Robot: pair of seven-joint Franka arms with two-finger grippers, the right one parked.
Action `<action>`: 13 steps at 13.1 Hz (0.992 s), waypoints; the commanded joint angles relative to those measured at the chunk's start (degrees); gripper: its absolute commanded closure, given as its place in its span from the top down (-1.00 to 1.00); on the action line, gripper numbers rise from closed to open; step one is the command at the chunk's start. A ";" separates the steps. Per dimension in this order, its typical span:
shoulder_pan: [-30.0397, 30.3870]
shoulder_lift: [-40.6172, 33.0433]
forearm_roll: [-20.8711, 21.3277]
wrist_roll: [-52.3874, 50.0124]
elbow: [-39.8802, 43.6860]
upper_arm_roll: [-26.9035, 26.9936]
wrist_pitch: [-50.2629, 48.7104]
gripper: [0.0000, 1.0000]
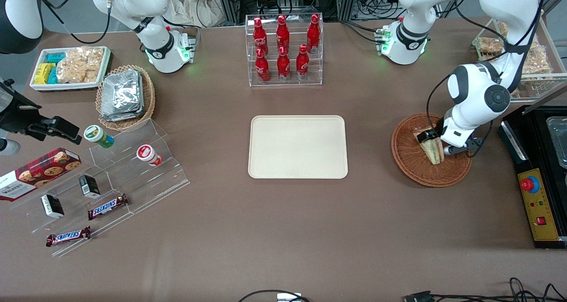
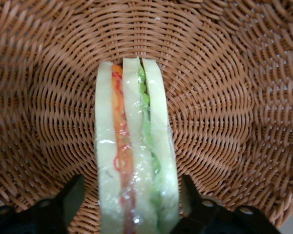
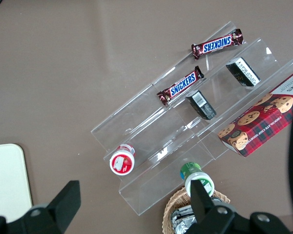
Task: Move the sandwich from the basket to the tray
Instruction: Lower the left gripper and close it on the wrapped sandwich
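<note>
One sandwich (image 1: pixel 433 149) lies in the basket (image 1: pixel 409 160) at the working arm's end of the bench (image 1: pixel 266 231), and in the front view the tool (image 1: pixel 436 145) is lowered into the basket right over it, so the arm covers part of the wedge. The tray (image 1: pixel 297 146) waits bare in the middle of the bench, well apart from the basket, I think because it must receive the sandwich. In the left wrist view the sandwich (image 2: pixel 135 161) stands on its edge on the wicker of the basket (image 2: pixel 234 97), filling layers upward, and the tool (image 2: pixel 132 202) is open: one finger (image 2: pixel 71 197) is on each side of the bread with small gaps, not yet pressing. This position seems chosen to squeeze the flat bread faces. The right wrist view shows only a corner of the tray (image 3: pixel 7 180).
</note>
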 commanded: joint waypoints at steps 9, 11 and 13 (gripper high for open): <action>0.91 -7.98 4.02 0.64 7.11 -0.55 -12.25 -0.45; 0.91 -7.91 4.73 0.99 20.42 -0.55 -28.99 -0.45; 1.00 -6.68 4.91 4.22 36.33 -0.64 -46.41 -0.44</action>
